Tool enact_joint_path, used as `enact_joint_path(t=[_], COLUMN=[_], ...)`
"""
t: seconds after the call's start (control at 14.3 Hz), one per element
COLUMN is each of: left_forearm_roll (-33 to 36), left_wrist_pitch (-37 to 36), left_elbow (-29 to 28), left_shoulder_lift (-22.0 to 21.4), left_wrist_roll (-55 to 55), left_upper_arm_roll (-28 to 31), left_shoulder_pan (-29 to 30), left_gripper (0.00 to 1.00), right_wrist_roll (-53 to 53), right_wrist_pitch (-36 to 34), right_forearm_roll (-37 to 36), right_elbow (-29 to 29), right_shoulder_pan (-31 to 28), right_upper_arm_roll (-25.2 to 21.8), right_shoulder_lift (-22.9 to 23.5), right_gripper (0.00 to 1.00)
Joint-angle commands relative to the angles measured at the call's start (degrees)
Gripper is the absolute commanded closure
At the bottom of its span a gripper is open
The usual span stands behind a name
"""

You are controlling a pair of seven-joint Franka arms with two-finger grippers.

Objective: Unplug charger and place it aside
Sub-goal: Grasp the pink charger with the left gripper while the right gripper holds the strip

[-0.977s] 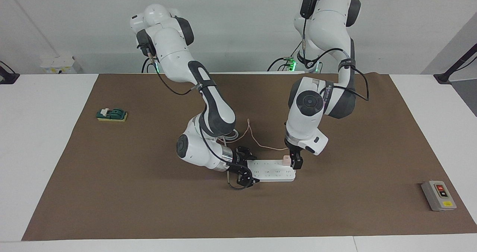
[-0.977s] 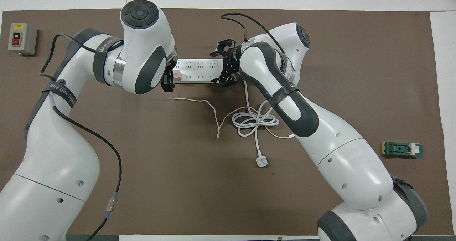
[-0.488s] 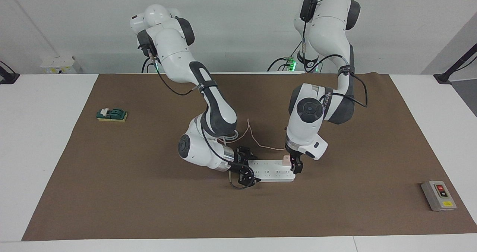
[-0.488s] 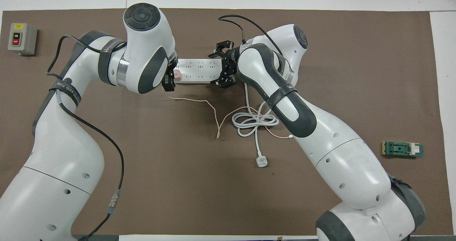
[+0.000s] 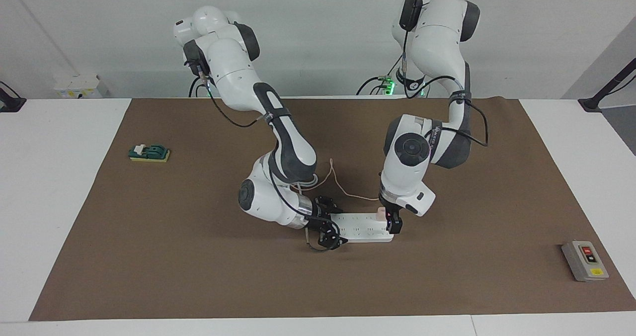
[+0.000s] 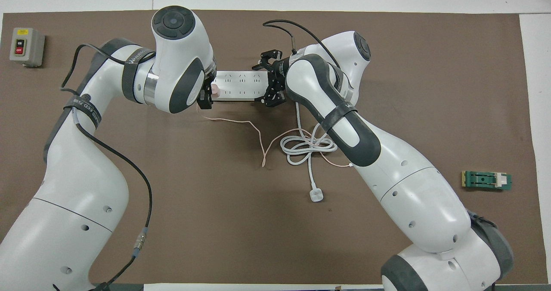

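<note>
Left end effector (image 5: 392, 221) open at charger (image 5: 381, 211) | right end effector (image 5: 325, 224) open at power strip (image 5: 362, 228)

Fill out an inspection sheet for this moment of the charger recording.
Surface: brown mat on a white table.
Job's things: pink charger sits plugged into the white power strip, at its end toward the left arm.
Clutter: grey switch box; green block.
Grippers: left gripper open around the charger; right gripper straddles the strip's other end.
Cables: thin pink cable; coiled white cord ending in a white plug.
Surroundings: a plain wall, a white box and black stands.
</note>
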Motion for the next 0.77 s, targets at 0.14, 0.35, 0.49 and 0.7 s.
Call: enact_joint_path(t=[0.14, 0.35, 0.49, 0.7], left_forearm_roll=[0.86, 1.03, 1.12, 1.12], left_wrist_pitch=[2.77, 2.86, 2.95, 3.92], left_elbow=[1.08, 1.08, 1.08, 0.99], left_shoulder_lift=[1.95, 1.95, 1.95, 1.95], left_wrist_roll=[1.97, 1.97, 2.15, 3.11], left_upper_arm_roll=[-0.16, -0.16, -0.16, -0.16], left_shoulder_pan=[0.52, 0.60, 0.69, 0.87], left_gripper=[0.00, 0.00, 0.00, 0.00], right_wrist_roll=[-2.71, -3.24, -3.41, -4.29], right_wrist_pitch=[4.30, 5.63, 5.89, 6.33], right_forearm_roll=[1.11, 1.11, 1.11, 1.20], right_elbow=[-0.26, -1.14, -1.14, -1.58], right_shoulder_pan=[0.32, 0.76, 0.85, 0.85], right_upper_arm_roll=[0.45, 0.45, 0.45, 0.54], right_shoulder_lift=[0.90, 0.73, 0.73, 0.64], right_gripper=[0.00, 0.14, 0.30, 0.56])
